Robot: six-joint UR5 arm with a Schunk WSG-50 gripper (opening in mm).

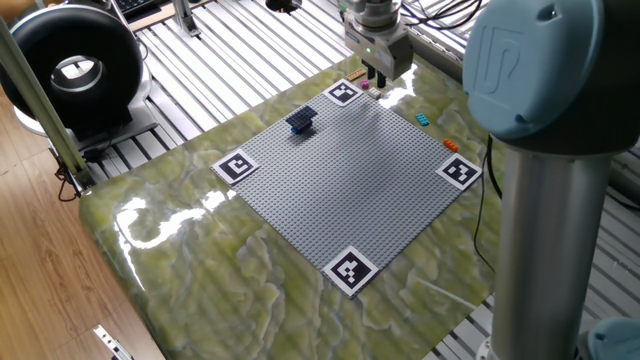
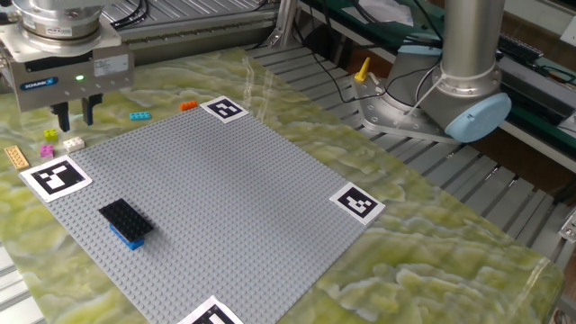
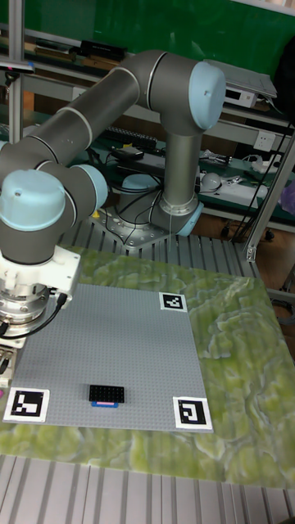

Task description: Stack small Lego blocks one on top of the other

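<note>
My gripper [image 2: 75, 117] hangs above the far left edge of the grey baseplate [image 2: 225, 198], its fingers [image 2: 62, 118] a narrow gap apart with nothing between them. Just below it on the table lie small Lego blocks: a magenta one [image 2: 49, 135], a pale tan one [image 2: 74, 142], a lime one [image 2: 47, 150] and a flat tan one [image 2: 16, 157]. A cyan block [image 2: 139, 115] and an orange block [image 2: 188, 105] lie further right. A black block on a blue one [image 2: 124, 222] stands on the baseplate. From the other side, the gripper [image 1: 378, 75] sits over the magenta block [image 1: 366, 86].
Black-and-white marker squares [image 2: 56, 175] [image 2: 223, 110] [image 2: 356, 202] sit at the baseplate corners. The arm's base [image 2: 450, 99] stands at the back right with cables. In the tall view the wrist [image 3: 33, 295] hides the fingers. A black round device [image 1: 70, 65] is off the table.
</note>
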